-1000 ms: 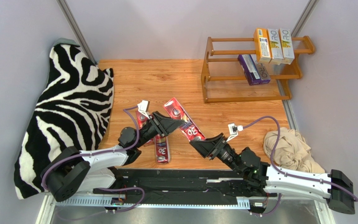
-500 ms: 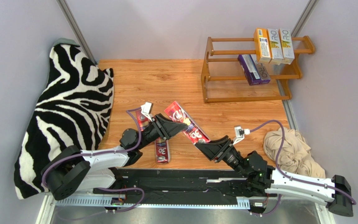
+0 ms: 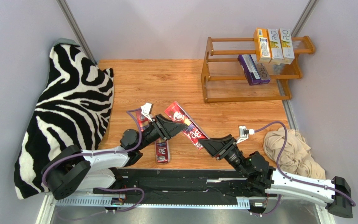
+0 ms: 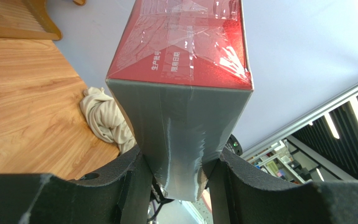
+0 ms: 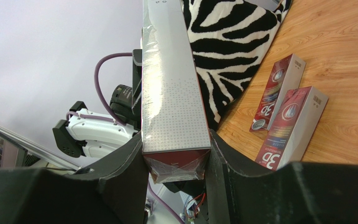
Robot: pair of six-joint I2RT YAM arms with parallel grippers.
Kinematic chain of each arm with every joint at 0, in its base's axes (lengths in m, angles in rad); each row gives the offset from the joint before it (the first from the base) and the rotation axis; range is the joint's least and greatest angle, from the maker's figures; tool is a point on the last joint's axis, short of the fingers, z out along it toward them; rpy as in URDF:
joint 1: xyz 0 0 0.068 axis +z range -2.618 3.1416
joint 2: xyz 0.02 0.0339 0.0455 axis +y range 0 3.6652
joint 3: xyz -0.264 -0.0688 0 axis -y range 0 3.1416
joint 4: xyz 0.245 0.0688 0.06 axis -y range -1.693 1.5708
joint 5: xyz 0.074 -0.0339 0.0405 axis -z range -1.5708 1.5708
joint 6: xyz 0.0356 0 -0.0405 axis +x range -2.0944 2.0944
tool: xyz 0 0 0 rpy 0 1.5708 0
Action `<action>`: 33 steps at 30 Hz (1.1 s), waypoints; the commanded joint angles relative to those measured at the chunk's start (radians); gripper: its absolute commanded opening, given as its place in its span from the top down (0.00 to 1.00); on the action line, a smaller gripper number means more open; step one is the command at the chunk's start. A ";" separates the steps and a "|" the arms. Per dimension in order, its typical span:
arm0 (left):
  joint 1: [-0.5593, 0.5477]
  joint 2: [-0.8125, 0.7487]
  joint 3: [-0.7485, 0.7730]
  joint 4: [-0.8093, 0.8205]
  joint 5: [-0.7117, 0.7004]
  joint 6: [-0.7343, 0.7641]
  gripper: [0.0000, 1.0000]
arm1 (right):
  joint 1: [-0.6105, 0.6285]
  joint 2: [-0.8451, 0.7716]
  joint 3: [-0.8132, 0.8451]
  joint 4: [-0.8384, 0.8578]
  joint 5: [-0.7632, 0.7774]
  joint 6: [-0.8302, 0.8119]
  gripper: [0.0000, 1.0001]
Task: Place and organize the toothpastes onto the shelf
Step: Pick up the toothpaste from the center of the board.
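Right gripper (image 3: 203, 141), standing wider a second ago, has narrowed onto the near end of the red carton (image 3: 176, 112); its fingers (image 5: 136, 154) now press both long sides. Left gripper (image 3: 180, 126) stays clamped further along the same carton, which is held off the table (image 3: 167, 79) between the two arms. Judged from this, a hand-over from left to right is half made: the left has yet to let go before the right can carry toward the shelf (image 3: 241, 99). Two other red cartons (image 3: 162, 150) lie by the left arm. On the shelf, three pale and orange cartons (image 3: 274, 45) occupy the top tier and two purple cartons (image 3: 254, 69) the middle one.
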 commanded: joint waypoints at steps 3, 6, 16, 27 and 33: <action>-0.010 0.013 -0.006 0.228 0.003 0.044 0.43 | 0.001 0.016 0.038 0.073 -0.007 -0.009 0.82; -0.010 0.019 -0.024 0.228 0.009 0.053 0.30 | -0.002 0.002 0.044 0.034 -0.004 -0.007 0.86; -0.010 0.090 -0.061 0.127 0.141 0.144 0.01 | 0.000 -0.085 0.093 -0.247 0.080 0.042 0.95; -0.010 -0.404 -0.036 -0.735 0.089 0.482 0.01 | -0.002 -0.159 0.141 -0.571 0.272 0.146 0.97; -0.010 -0.747 0.074 -1.288 -0.115 0.642 0.01 | -0.002 -0.110 0.148 -0.621 0.309 0.178 0.98</action>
